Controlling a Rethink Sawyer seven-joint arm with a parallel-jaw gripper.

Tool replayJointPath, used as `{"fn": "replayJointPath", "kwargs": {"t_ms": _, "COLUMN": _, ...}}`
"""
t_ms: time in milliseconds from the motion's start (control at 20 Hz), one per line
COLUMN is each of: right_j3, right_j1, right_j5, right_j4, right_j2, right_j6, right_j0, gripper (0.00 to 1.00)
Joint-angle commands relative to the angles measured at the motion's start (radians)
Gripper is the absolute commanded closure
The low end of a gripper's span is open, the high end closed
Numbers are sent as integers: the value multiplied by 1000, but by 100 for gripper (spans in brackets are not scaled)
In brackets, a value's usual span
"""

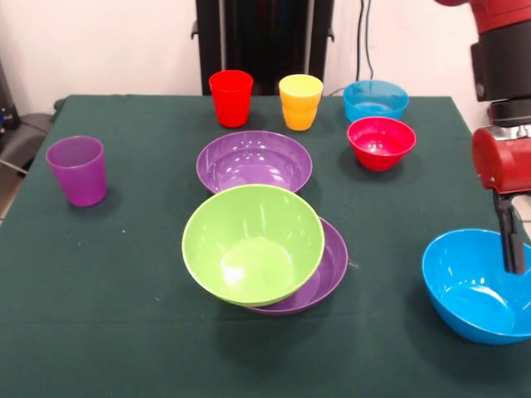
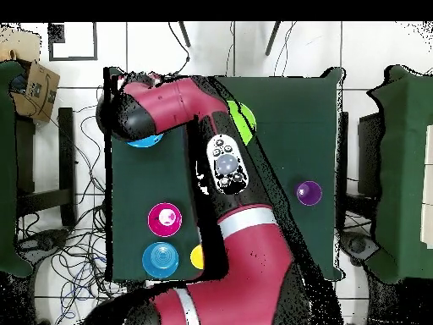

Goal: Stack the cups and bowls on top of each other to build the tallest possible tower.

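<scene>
A dark green table [image 1: 99, 274] held cups and bowls, seen from the front. At the back stood a red cup [image 1: 231, 98], a yellow cup [image 1: 300, 101] and a small light blue bowl [image 1: 376, 100] in a row. Just in front of the light blue bowl sat a small red bowl [image 1: 382, 142]. A purple cup [image 1: 77, 170] stood alone near the left edge.

In the middle, a large purple bowl [image 1: 254, 161] sat upright. Just in front of it, a lime green bowl [image 1: 253, 244] rested tilted inside a second purple bowl [image 1: 332, 269], whose rim showed only at the right and underneath. This was the only stack on the table.

At the right edge, a large blue bowl [image 1: 473, 286] sat apart from the others. The red and black arm [image 1: 502, 108] came down over it, and the dark gripper [image 1: 511, 240] hung down from its end. Whether it was gripping the bowl's far rim could not be told.

From overhead, the arm [image 2: 245, 237] covered most of the table. The red bowl [image 2: 164, 219], light blue bowl [image 2: 160, 259] and purple cup [image 2: 309, 193] stayed visible.
</scene>
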Motion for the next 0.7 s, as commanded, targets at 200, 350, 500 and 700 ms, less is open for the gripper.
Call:
{"fn": "replayJointPath", "kwargs": {"t_ms": 200, "right_j3": -123, "right_j1": 87, "right_j5": 392, "right_j4": 59, "right_j2": -203, "right_j6": 136, "right_j0": 33, "gripper": 0}}
{"fn": "replayJointPath", "kwargs": {"t_ms": 350, "right_j3": -153, "right_j1": 139, "right_j5": 404, "right_j4": 72, "right_j2": -201, "right_j6": 131, "right_j0": 36, "gripper": 0}}
{"fn": "replayJointPath", "kwargs": {"t_ms": 500, "right_j3": -225, "right_j1": 191, "right_j5": 475, "right_j4": 72, "right_j2": -216, "right_j6": 130, "right_j0": 53, "gripper": 0}}
{"fn": "replayJointPath", "kwargs": {"t_ms": 700, "right_j3": -319, "right_j1": 245, "right_j5": 495, "right_j4": 46, "right_j2": -248, "right_j6": 132, "right_j0": 68, "gripper": 0}}
